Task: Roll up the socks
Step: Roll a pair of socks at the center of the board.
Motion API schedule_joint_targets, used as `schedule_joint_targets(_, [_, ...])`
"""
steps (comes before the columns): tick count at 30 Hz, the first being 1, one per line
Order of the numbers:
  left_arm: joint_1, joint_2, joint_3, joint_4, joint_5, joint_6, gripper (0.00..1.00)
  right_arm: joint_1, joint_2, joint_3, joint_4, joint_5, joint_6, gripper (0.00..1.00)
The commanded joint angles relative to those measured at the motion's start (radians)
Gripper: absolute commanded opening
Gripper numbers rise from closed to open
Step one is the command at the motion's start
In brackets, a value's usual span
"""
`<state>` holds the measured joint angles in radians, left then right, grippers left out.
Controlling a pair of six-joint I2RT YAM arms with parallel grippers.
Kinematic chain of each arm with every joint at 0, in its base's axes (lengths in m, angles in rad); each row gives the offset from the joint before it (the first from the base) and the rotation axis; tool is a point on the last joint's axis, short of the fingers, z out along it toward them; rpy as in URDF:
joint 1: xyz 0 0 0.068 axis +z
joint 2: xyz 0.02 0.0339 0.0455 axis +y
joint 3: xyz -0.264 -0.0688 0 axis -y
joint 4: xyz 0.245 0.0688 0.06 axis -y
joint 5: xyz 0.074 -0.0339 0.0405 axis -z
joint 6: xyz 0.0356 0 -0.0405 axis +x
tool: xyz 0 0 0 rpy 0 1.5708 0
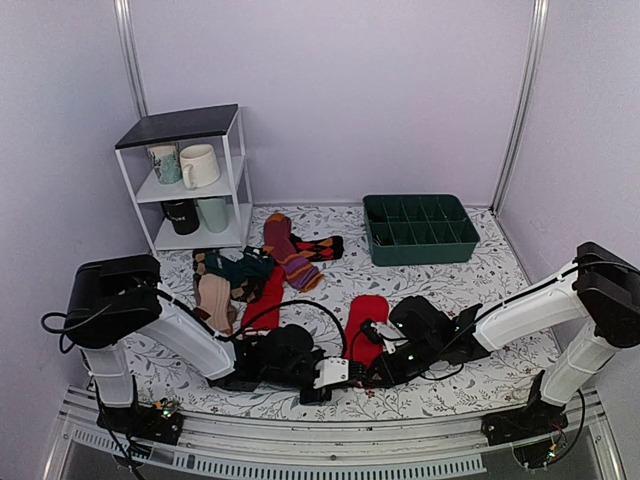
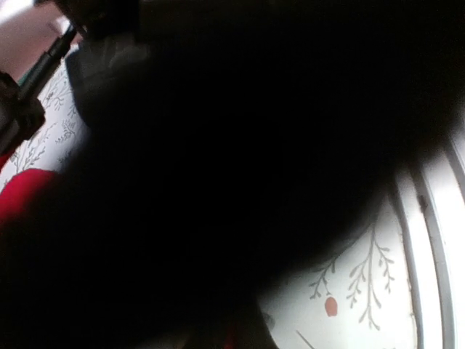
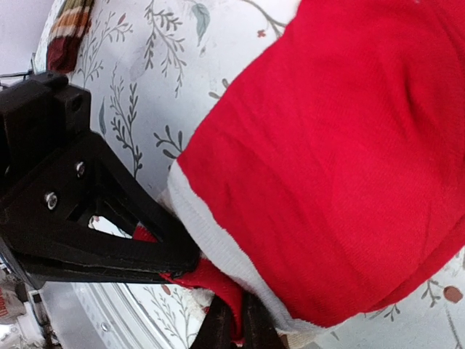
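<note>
Two hands meet low at the front middle of the desk (image 1: 480, 290), where the socks (image 1: 366, 318) lie flat. The right hand (image 3: 232, 329) pinches their pale cuff. The left hand (image 3: 185, 263) is closed tight, touching the same cuff.

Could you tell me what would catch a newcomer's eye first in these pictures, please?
A bright red knit sock with a pale cuff band lies at the front middle of the leaf-patterned table cover, its cuff edge pinched in the slightly open right gripper. Behind it, a tangle of mixed socks sits to the left, and a dark green divided tray to the right.
</note>
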<state>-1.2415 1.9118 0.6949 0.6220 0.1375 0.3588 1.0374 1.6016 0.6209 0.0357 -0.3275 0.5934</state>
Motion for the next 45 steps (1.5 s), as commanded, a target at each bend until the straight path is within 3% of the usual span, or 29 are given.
schedule_joint_targets(1, [0.007, -0.039, -0.031, -0.08, 0.057, -0.089, 0.0, 0.003, 0.003, -0.051, -0.106, 0.061, -0.006, 0.18])
schedule_joint_targets(4, [0.037, -0.052, -0.019, -0.157, 0.143, -0.178, 0.0, 0.001, -0.038, -0.053, -0.066, 0.097, -0.058, 0.25])
schedule_joint_targets(8, [0.067, -0.048, -0.005, -0.226, 0.237, -0.286, 0.0, 0.001, -0.143, -0.12, 0.055, 0.186, -0.134, 0.26])
schedule_joint_targets(13, [0.117, 0.002, 0.017, -0.278, 0.371, -0.375, 0.0, 0.001, -0.401, -0.379, 0.456, 0.25, -0.26, 0.27])
schedule_joint_targets(16, [0.134, 0.028, 0.024, -0.291, 0.403, -0.392, 0.0, 0.002, -0.454, -0.484, 0.647, 0.245, -0.394, 0.28])
schedule_joint_targets(24, [0.145, 0.045, 0.029, -0.312, 0.421, -0.401, 0.0, 0.025, -0.254, -0.42, 0.724, 0.128, -0.585, 0.37])
schedule_joint_targets(29, [0.149, 0.044, 0.024, -0.31, 0.419, -0.403, 0.0, 0.048, -0.115, -0.346, 0.7, 0.024, -0.693, 0.52])
schedule_joint_targets(45, [0.15, 0.045, 0.022, -0.312, 0.415, -0.397, 0.0, 0.115, 0.046, -0.2, 0.485, -0.002, -0.768, 0.52])
